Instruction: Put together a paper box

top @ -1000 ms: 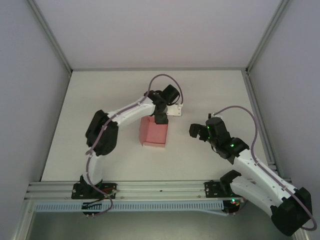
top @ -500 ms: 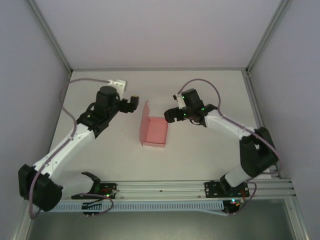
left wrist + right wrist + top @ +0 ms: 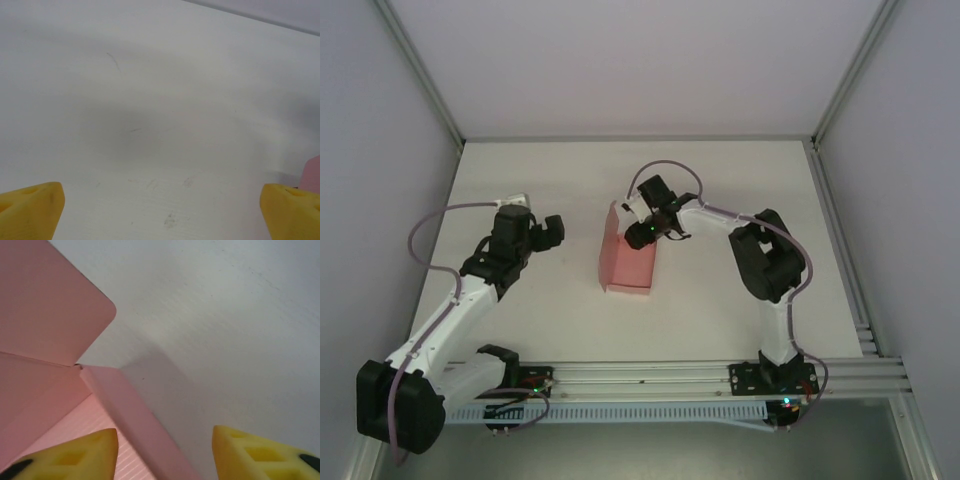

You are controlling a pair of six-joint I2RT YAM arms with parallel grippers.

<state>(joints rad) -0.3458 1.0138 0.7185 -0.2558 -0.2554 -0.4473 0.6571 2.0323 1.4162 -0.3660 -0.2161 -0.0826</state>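
While the paper box (image 3: 628, 268) lies near the table (image 3: 740, 190) centre, its far wall between the parted jaws of our right gripper (image 3: 165, 450) and our left gripper (image 3: 160, 210) gaping wide alongside, we fear a skewed pinch could crumple it.

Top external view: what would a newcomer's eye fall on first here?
The pink paper box lies mid-table, one flap standing up on its left side. The right claw straddles a wall at its far end, fingers apart. The left claw stands open over the table, left of the box.
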